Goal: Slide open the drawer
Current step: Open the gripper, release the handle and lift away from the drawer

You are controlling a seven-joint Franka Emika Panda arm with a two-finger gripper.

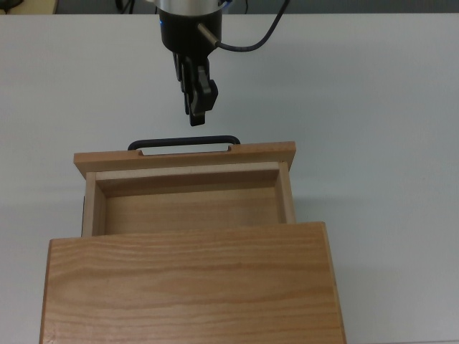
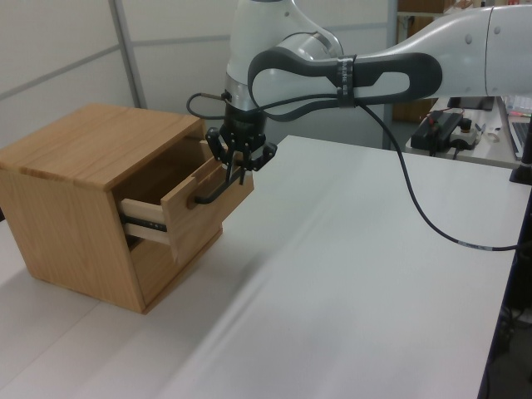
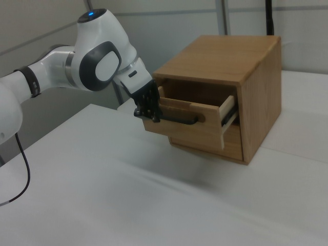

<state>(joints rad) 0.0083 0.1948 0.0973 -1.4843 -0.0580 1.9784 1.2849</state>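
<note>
Drawer (image 1: pixel 188 204) pulled partway out of cabinet (image 1: pixel 190 283). Tool (image 1: pixel 197 118) hangs just beyond the handle (image 1: pixel 184 142), apart from it, fingers narrow, holding nothing.

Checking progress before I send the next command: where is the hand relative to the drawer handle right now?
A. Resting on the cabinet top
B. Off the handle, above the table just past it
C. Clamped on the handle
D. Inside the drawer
B: in the top view the hand shows bare table between it and the black handle, while the drawer stands pulled out of the cabinet.
</note>
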